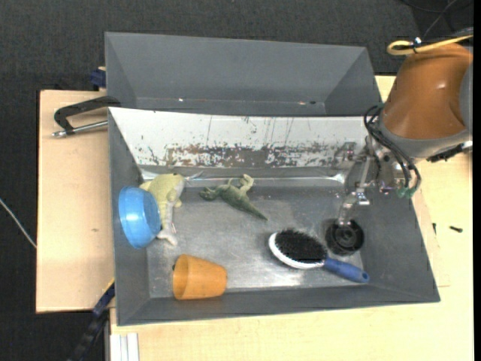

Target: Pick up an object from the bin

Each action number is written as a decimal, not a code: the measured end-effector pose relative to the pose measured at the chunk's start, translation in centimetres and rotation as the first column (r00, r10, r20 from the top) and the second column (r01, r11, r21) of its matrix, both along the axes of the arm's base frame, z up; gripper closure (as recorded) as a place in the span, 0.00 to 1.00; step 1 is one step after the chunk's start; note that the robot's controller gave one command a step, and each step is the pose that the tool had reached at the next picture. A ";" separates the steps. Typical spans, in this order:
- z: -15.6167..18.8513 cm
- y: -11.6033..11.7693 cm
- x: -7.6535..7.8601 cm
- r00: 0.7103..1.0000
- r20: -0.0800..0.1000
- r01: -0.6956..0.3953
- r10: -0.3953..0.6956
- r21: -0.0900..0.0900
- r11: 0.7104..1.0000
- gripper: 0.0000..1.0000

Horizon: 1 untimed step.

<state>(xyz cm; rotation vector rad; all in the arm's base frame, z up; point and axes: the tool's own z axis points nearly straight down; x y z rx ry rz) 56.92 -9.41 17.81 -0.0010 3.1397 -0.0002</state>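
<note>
Pale wood (225, 6) lies to the left, right and near side of the grey metal bin (240, 74), whose far inner wall is speckled with rusty marks. I count six loose things on its floor, one of each kind. At the left a blue bowl (138, 216) is tipped on its side. A pale yellowish figure (168, 194) presses against its right rim (some sort of animal, though I cannot make out which). Near the middle lies a green toy dinosaur (237, 194), well apart from the rest. An orange cup (198, 277) lies on its side by the near wall, mouth to the left. Right of centre is a white brush (297, 248) with black bristles, its blue handle pointing toward the near right corner. Just beside the brush head, by the right wall, sits a black round piece (346, 238), ring-like, its exact kind hard to tell. The gripper (349, 216) hangs directly over that piece. Its tip meets the piece's upper edge from this angle, and I cannot tell whether they touch or whether the gripper is spread or closed. Behind it the orange cover (425, 96) on the wrist is cut off at the right.
</note>
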 end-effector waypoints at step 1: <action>-10.7 7.0 -7.3 0.960 0.000 -0.279 0.279 0.000 0.960 0.00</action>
